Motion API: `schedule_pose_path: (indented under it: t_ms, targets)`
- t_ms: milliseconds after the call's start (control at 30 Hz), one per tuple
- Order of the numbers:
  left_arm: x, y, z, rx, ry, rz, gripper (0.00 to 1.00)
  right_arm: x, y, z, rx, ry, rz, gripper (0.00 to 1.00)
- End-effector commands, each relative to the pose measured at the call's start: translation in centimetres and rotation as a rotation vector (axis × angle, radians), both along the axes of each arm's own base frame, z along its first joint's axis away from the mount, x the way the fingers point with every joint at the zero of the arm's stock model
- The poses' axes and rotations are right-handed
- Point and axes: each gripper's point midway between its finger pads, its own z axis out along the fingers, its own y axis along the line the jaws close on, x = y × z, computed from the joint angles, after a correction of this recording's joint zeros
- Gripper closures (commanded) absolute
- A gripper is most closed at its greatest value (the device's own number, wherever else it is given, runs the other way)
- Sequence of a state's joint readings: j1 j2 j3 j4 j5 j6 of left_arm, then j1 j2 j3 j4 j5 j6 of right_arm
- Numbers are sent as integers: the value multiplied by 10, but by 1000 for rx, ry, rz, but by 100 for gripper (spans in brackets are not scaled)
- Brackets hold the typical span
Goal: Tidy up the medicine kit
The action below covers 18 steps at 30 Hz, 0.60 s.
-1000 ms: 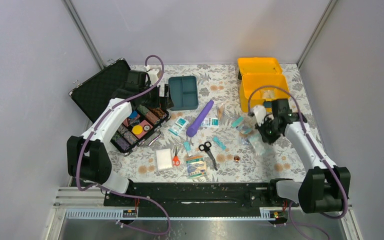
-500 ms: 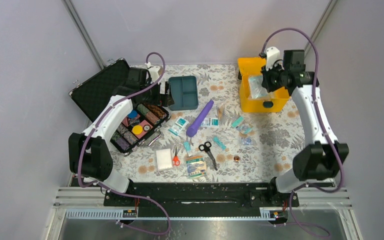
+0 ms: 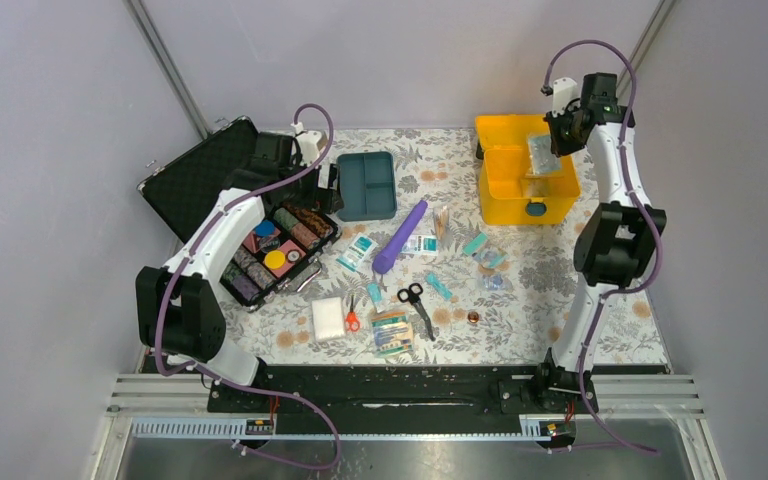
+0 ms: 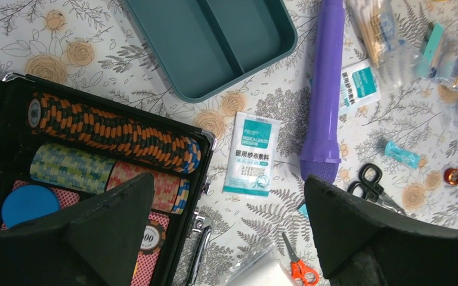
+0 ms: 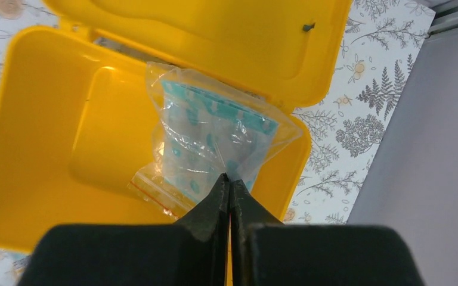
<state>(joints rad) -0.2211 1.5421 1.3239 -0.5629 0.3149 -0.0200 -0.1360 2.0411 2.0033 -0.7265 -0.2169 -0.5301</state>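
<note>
**Bag hangs over the open kit**

The medicine kit (image 3: 525,190) stands open at the far right of the bench (image 3: 450,165), with its lid tipped back. The right tool (image 5: 229,186) is pinched together on the top edge of a clear plastic bag (image 5: 209,134), which hangs over the inside of the kit. The bag looks soft, light and slippery, so its edge seems the best hold. The kit looks stiff and light. It may slide if pushed, so its rim is the place to hold. The left tool (image 4: 228,182) is wide apart and holds nothing, above the black case (image 4: 3,137).
</note>
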Motion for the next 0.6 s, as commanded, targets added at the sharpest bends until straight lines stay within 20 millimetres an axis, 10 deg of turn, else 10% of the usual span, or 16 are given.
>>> schedule_pose_path:
  t_ms: [0,567]
  targets:
    - [8,9,31,39,-109,1,4,9,-17,-14,-32,74,-1,100]
    - [11,14,25,70,-116,0,3,-21,-34,-82,-100,317,-41,100]
